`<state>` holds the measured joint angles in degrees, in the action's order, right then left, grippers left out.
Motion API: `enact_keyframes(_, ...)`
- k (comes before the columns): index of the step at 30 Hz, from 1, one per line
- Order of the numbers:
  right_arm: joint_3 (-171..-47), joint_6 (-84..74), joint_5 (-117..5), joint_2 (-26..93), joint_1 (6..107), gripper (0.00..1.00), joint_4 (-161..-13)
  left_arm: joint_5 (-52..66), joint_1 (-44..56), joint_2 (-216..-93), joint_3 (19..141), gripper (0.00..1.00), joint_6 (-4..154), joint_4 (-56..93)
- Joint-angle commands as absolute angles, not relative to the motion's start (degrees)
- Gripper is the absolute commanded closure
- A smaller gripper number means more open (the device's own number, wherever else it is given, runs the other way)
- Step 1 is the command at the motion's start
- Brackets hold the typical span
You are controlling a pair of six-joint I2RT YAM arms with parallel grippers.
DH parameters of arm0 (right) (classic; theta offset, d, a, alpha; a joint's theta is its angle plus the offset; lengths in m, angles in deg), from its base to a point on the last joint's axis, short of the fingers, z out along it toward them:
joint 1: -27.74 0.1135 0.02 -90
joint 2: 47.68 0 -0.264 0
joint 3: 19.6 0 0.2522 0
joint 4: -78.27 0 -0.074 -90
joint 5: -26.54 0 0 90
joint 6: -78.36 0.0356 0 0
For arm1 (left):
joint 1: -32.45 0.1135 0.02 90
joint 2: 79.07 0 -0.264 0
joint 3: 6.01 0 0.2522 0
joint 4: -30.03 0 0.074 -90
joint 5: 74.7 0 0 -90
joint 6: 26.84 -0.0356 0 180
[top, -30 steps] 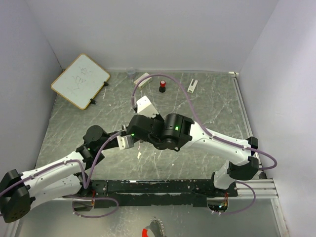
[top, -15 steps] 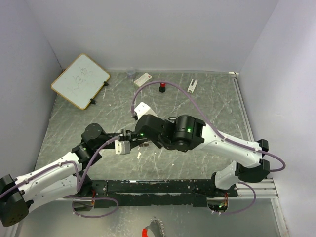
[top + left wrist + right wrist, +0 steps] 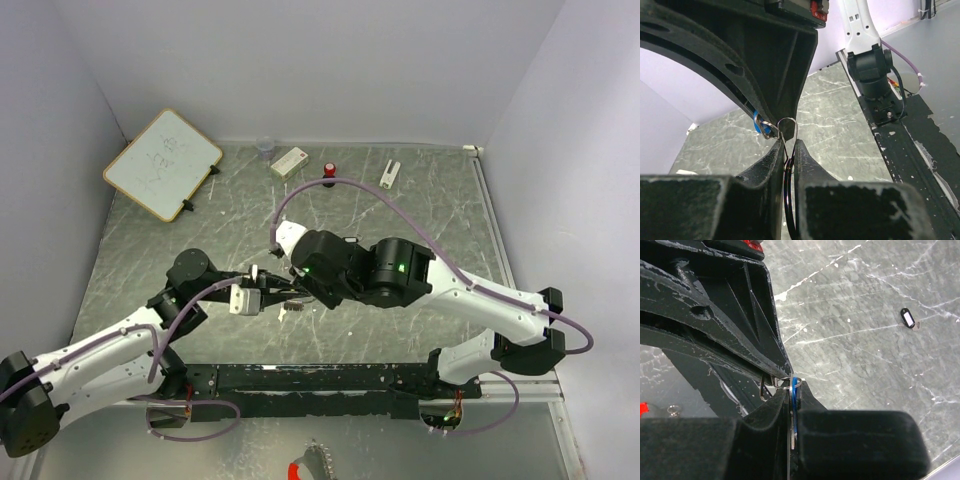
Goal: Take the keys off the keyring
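Note:
My two grippers meet tip to tip high above the middle of the table. The left gripper [image 3: 266, 291] [image 3: 787, 143] is shut on the keyring [image 3: 788, 165], whose thin dark wire loops run down between its fingers. A small silver ring [image 3: 785, 123] [image 3: 782, 383] links the two grippers. The right gripper [image 3: 291, 284] [image 3: 792, 386] is shut on a key with a blue plastic head [image 3: 795, 390] [image 3: 759, 127], clamped edge-on between its pads. No other keys on the ring show, hidden by the fingers.
A small black piece with a white face [image 3: 907, 318] lies on the marble table [image 3: 430, 220]. A whiteboard [image 3: 163, 163] leans at the back left. A clear cup [image 3: 265, 146], a white box [image 3: 290, 161], a red-and-black knob [image 3: 329, 171] and a white clip [image 3: 389, 174] line the back edge.
The right arm's elbow has swung right and toward the near edge. The joined grippers have shifted slightly nearer. Both stay shut on the same things.

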<state>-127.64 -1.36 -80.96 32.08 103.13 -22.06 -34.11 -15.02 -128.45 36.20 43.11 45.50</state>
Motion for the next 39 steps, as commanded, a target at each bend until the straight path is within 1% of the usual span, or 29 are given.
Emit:
enact_keyframes(1, -126.3, -3.0, -75.4, 35.2, 102.7, 1.00, -37.3, -40.4, -16.4, -129.9, 39.1, 0.92, 42.8, 54.6)
enact_keyframes(5, -124.9, -3.9, -74.0, 35.6, 101.0, 1.00, -40.0, -42.4, -16.4, -131.1, 40.2, 0.92, 43.0, 55.8)
enact_keyframes(8, -123.5, -5.0, -70.4, 35.4, 98.4, 1.00, -43.2, -42.9, -16.4, -131.6, 40.6, 0.93, 42.8, 57.1)
enact_keyframes(15, -123.7, -7.0, -62.3, 37.6, 91.1, 1.00, -45.9, -45.2, -16.4, -133.6, 44.0, 0.93, 38.9, 52.5)
enact_keyframes(22, -127.3, -11.2, -46.7, 44.1, 83.6, 1.00, -45.1, -46.1, -16.4, -136.0, 47.3, 0.93, 33.9, 47.1)
enact_keyframes(25, -127.0, -12.8, -40.6, 47.1, 82.5, 1.00, -45.4, -46.3, -16.4, -136.7, 47.9, 0.93, 33.5, 47.7)
enact_keyframes(27, -126.2, -13.4, -34.3, 48.6, 82.3, 1.00, -46.7, -46.7, -16.4, -137.4, 48.2, 0.93, 33.9, 49.1)
enact_keyframes(32, -124.2, -13.5, -26.1, 49.9, 82.1, 1.00, -50.7, -46.3, -16.4, -139.2, 49.3, 0.93, 33.8, 50.7)
enact_keyframes(35, -124.0, -12.7, -28.0, 49.3, 81.7, 1.00, -52.1, -46.1, -16.4, -139.5, 49.2, 0.93, 34.7, 52.6)
enact_keyframes(39, -123.1, -9.8, -32.2, 49.6, 79.4, 1.00, -54.3, -46.1, -16.4, -138.3, 47.0, 0.93, 38.2, 59.5)
